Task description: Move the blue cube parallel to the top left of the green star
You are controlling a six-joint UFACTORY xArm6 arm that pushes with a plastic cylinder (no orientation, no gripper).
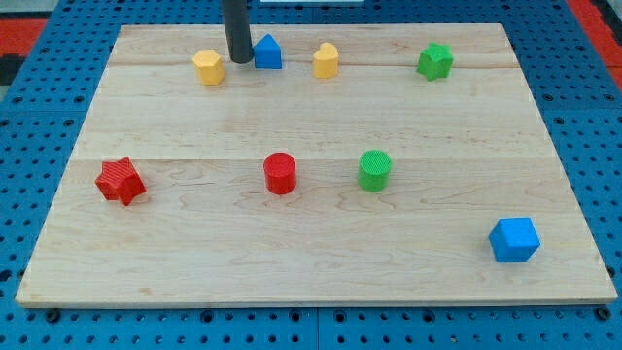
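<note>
A single camera looks down at a slant on the pale wooden table (311,243) from beyond its near long edge, facing across it toward the far edge at the view's top. It stands far enough back to take in nearly the whole table, all four sides showing, with a blue perforated base (39,117) around it. The near edge looks wider than the far one, so the sides converge upward. The dark rod (236,24) enters from the view's top, cut off by the frame.
</note>
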